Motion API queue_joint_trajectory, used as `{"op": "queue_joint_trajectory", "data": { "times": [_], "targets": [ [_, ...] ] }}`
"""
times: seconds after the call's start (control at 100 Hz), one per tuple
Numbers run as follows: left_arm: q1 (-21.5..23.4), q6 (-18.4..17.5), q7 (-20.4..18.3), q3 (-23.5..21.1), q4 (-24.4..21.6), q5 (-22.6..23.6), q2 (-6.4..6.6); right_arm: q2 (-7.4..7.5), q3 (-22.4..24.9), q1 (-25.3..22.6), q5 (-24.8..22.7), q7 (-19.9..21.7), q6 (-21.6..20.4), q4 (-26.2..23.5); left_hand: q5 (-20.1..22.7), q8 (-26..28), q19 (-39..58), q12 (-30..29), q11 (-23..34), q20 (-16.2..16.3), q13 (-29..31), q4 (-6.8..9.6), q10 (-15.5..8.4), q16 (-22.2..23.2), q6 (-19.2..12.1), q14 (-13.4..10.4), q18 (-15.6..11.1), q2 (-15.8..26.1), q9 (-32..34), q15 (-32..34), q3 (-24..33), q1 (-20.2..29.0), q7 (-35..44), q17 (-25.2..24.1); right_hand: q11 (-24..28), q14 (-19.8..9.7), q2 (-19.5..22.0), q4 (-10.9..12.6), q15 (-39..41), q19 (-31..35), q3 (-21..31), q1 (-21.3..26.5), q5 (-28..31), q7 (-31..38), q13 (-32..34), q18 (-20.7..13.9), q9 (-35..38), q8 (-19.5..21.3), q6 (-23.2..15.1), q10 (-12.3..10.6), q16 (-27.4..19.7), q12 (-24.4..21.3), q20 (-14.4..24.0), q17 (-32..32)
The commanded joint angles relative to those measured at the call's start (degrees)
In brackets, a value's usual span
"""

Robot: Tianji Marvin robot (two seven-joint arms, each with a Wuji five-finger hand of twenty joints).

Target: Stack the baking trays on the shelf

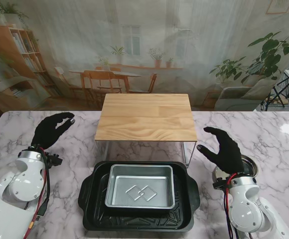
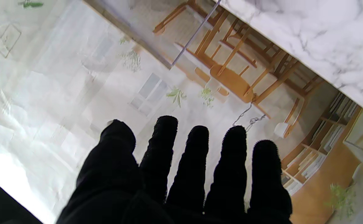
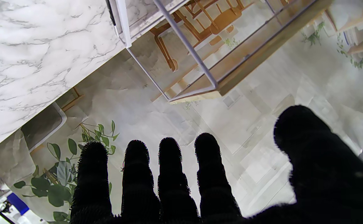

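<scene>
Two baking trays are counted on the marble tabletop (image 1: 264, 134): a silver baking tray (image 1: 140, 186) is nested inside a larger black baking tray (image 1: 138, 196), and both are set directly in front of the single wooden shelf (image 1: 147, 117), on the side nearer to me. Their long axes run left to right, parallel to the shelf's front edge. The stack lies between the two hands, inward of each and nearer to me; the right hand (image 1: 225, 149) is judged slightly nearer to the black tray's end handle than the left hand (image 1: 51, 129), which is raised farther out to the left. Both hands are empty, with fingers spread wide in the wrist views, left hand (image 2: 181, 174) and right hand (image 3: 200, 180) alike. A two-handed lift by the short ends is judged likely, the trays then being carried away from me onto the shelf top.
</scene>
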Motion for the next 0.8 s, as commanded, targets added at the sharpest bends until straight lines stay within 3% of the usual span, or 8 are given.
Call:
{"op": "queue_joint_trajectory", "data": {
  "times": [0.0,0.32,0.54,0.69,0.79],
  "targets": [
    [-0.7,0.1,-2.2,0.5,0.6,1.1,-0.03,0.27,0.0,0.0,-0.5,0.0,0.6,0.7,-0.7,0.1,-1.4,0.6,0.6,-0.1,-1.7,1.45,-0.1,0.5,0.0,-0.4,0.1,2.3,0.3,-0.6,-1.3,1.4,0.1,-1.0,1.3,-1.2,-2.9,-1.6,-0.9,0.5,1.5,-2.8,0.6,1.0,0.4,-0.2,0.2,0.6,-1.9,-0.9,0.1,0.2,0.6,-0.4],
    [-2.1,-0.5,-4.7,1.6,2.7,0.7,0.46,1.73,2.9,-1.1,-9.0,1.7,3.8,1.4,-2.1,-0.2,-2.2,0.5,0.6,0.1,-1.9,1.24,-0.1,0.5,0.0,-0.7,0.1,3.3,-0.3,-0.9,-1.3,2.1,-0.5,-1.4,0.9,-1.3,-5.2,-2.3,-1.3,0.6,2.4,-5.5,-0.8,0.5,-0.2,-0.3,-2.7,0.5,-2.5,-0.5,-0.1,0.1,0.4,-0.6],
    [-2.4,-0.4,-4.5,1.7,3.1,0.4,0.38,2.44,6.8,0.2,-13.5,2.3,7.0,4.3,-1.8,-0.1,-2.4,0.6,0.7,0.4,-2.1,1.35,0.0,0.7,0.1,0.2,0.2,3.3,-0.2,-0.8,-1.3,2.0,-0.4,-1.4,-0.3,-1.7,-6.4,-2.9,-1.6,0.6,1.7,-5.7,-2.7,0.5,-1.9,-1.0,-9.7,0.7,-2.9,-0.5,-0.2,-0.5,0.3,-1.2],
    [-2.3,-0.1,-4.8,1.8,2.9,0.1,0.42,2.78,7.5,2.4,-16.6,1.7,10.9,8.0,-1.5,-0.1,-2.4,0.6,0.7,0.6,-2.0,1.38,0.0,0.7,0.1,0.2,0.2,3.3,-0.1,-0.9,-1.3,2.0,-0.3,-1.4,-12.0,-2.2,-7.4,-2.9,-2.2,0.2,-1.4,-4.3,-2.5,1.2,-4.2,-1.6,-9.6,0.8,-3.9,-0.8,-0.6,-6.3,0.1,-2.1],
    [-2.4,0.1,-4.8,1.8,3.0,0.5,0.44,3.34,7.5,3.7,-19.9,1.7,14.1,10.1,-1.4,0.0,-2.6,0.6,0.7,0.7,-2.0,1.39,0.1,0.8,0.2,0.2,0.2,3.3,-0.1,-0.9,-1.3,2.0,-0.2,-1.5,-15.9,-2.4,-8.1,-2.7,-3.0,-0.4,-2.3,-3.9,-3.0,0.8,-5.6,-2.0,-10.1,0.4,-4.8,-1.0,-1.0,-7.8,-0.2,-2.9]
  ]
}}
